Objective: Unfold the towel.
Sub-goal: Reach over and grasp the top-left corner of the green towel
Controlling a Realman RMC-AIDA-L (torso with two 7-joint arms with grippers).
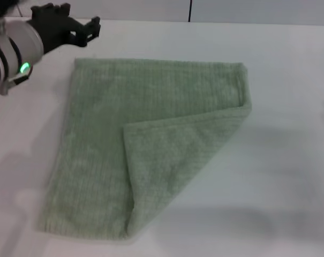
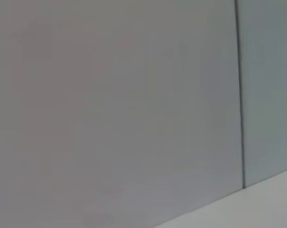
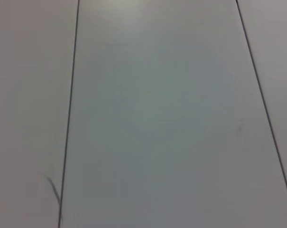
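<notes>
Head view: left gripper (image 1: 92, 27) beyond towel (image 1: 108, 134)

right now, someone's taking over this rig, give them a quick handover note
Left gripper: raised at the table's far left, just beyond the towel's far left corner, holding nothing; fingers unclear.
Right gripper: not in view.
Towel: flat on the table, with its near right corner folded diagonally over the middle as a triangular flap.
Done: no unfolding visible.
Left: grasp the flap's tip near the towel's centre and pull it back toward the near right until the towel lies flat.

Left tool (image 1: 89, 29) jaw state unclear
</notes>
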